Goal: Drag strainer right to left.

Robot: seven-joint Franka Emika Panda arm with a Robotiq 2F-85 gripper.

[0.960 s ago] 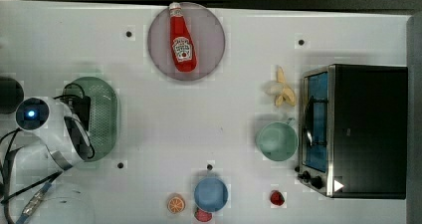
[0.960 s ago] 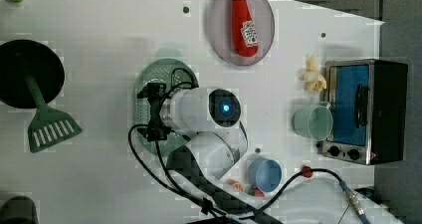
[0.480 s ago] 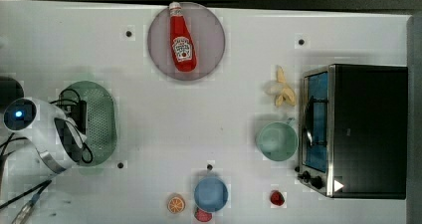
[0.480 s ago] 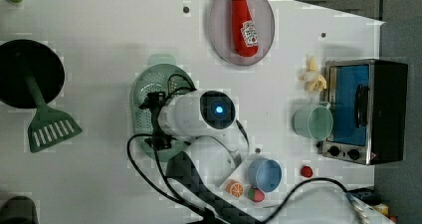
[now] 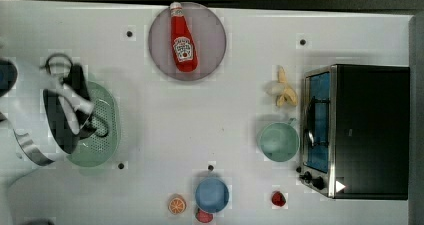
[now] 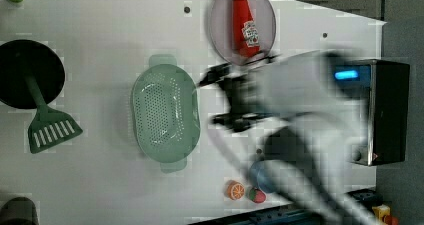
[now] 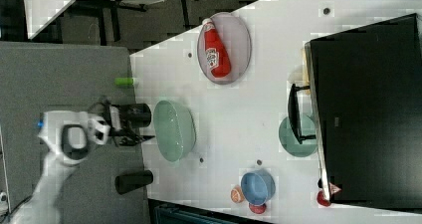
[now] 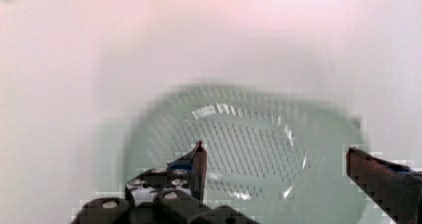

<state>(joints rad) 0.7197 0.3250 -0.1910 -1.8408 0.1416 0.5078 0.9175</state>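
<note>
Resting on the white tabletop (image 5: 150, 135), the strainer (image 6: 165, 114) lies empty, well away from the oven (image 5: 367, 130) at the far side. Its perforated basin faces up (the rim tabs point along its long axis). In the wrist view the gripper (image 8: 276, 171) hangs above the strainer (image 8: 244, 157) with its fingers (image 8: 199, 167) spread wide, holding nothing, the basin showing between them. In the right view the gripper (image 7: 142, 129) sits just off the strainer (image 7: 174, 129), on the side away from the oven (image 7: 368, 104). A ketchup bottle (image 5: 181, 37) lies on a grey plate (image 5: 210, 40) between strainer and oven. A blue bowl (image 5: 212, 195) stands near the tabletop's edge, and a mint cup (image 5: 278, 141) is just beside the oven.
</note>
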